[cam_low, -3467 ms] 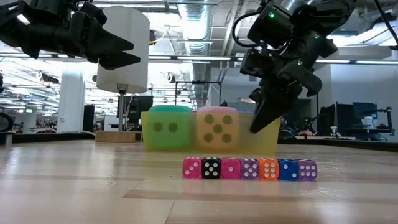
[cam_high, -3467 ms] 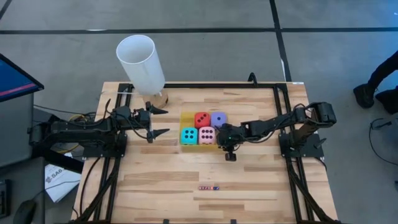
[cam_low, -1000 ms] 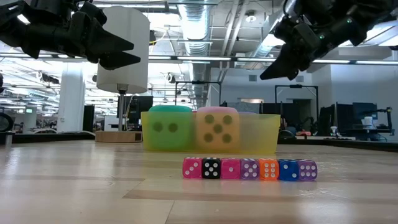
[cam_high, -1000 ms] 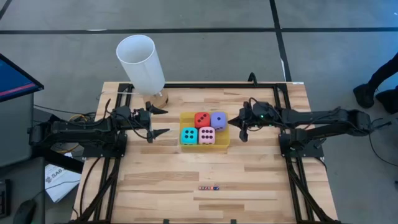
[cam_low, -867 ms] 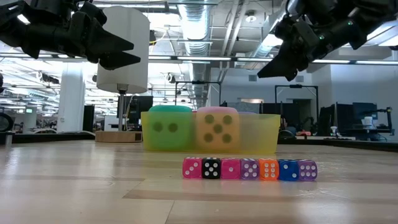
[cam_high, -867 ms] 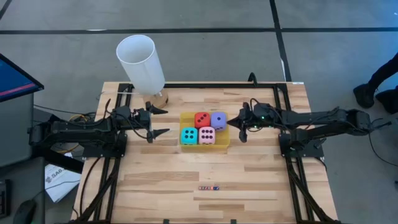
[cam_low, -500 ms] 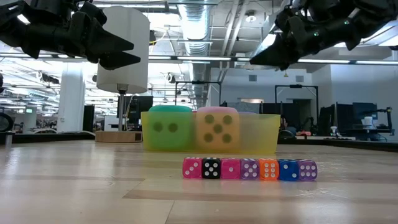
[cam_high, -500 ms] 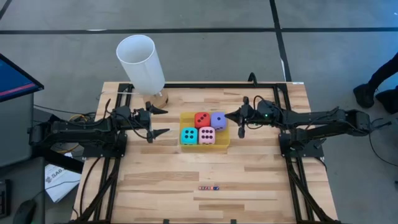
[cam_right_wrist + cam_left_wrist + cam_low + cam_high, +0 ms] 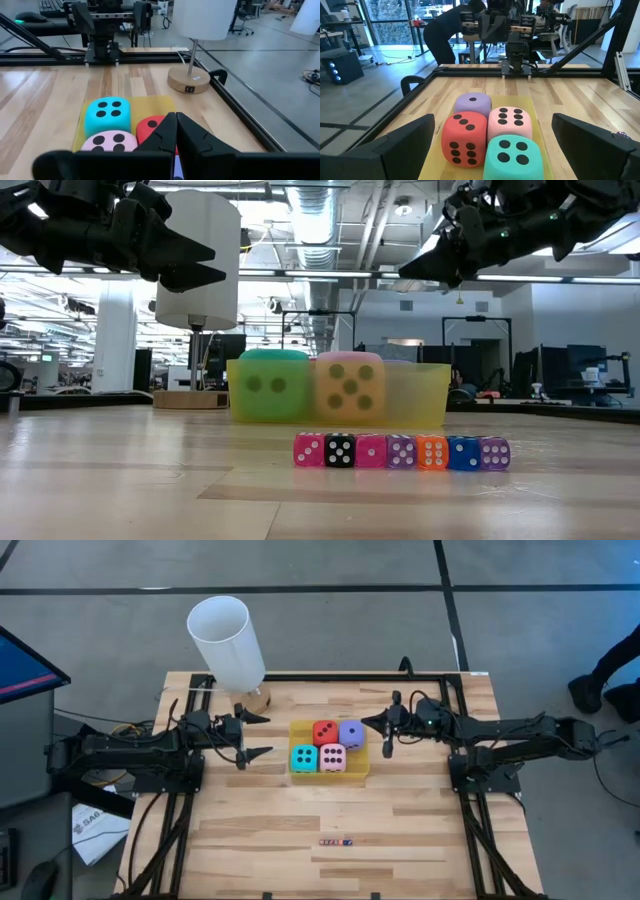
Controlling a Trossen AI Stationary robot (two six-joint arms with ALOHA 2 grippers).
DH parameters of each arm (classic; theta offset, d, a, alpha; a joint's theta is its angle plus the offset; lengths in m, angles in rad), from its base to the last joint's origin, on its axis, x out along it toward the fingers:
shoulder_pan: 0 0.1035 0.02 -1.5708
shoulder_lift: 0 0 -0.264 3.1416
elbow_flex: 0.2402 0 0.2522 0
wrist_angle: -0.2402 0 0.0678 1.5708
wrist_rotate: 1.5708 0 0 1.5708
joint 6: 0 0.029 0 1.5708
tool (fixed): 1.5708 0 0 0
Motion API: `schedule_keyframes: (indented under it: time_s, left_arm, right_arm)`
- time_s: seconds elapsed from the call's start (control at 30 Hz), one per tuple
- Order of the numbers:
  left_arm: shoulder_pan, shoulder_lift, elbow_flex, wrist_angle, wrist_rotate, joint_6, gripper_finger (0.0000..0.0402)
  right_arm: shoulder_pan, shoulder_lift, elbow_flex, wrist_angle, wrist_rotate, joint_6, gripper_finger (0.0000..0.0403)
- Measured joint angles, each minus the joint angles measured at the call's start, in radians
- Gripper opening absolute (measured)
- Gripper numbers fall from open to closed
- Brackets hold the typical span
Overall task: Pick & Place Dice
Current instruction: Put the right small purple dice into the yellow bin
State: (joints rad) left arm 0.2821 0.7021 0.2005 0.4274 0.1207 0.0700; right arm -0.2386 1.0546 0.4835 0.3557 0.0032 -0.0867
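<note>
Four soft dice sit two by two in a yellow tray at mid-table: red and purple on the far side, cyan and pink on the near side. My left gripper hovers open and level, left of the tray, with nothing between its fingers. My right gripper is shut on nothing. It hangs above the tray's far right corner, close to the purple die, and points toward the table's left. In the low view it is well above the dice.
A white lamp on a round wooden base stands at the far left corner. A row of tiny dice lies near the front edge. A person's legs show beyond the table's right side.
My right gripper, now shut, has tipped up from slanting down to nearly level. Its tip has gone a little toward the far edge. The dice and my left gripper have kept still.
</note>
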Motion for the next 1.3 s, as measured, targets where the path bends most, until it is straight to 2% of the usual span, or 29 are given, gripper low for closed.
schedule_keyframes:
  time_s: [0.33,0.57,1.3]
  left_arm:
    - [0.0,0.0,0.0,0.0,0.0,0.0,0.0392]
    - [0.0,0.0,0.0,0.0,0.0,0.0,0.0392]
    - [0.0,0.0,0.0,0.0,0.0,0.0,0.0392]
  right_arm:
    - [0.0,0.0,0.0,-0.002,-0.002,-0.003,0.0004]
    - [0.0,0.0,0.0,0.001,-0.002,-0.19,0.0004]
    - [0.002,0.0,0.001,-0.012,-0.002,-0.194,0.0004]
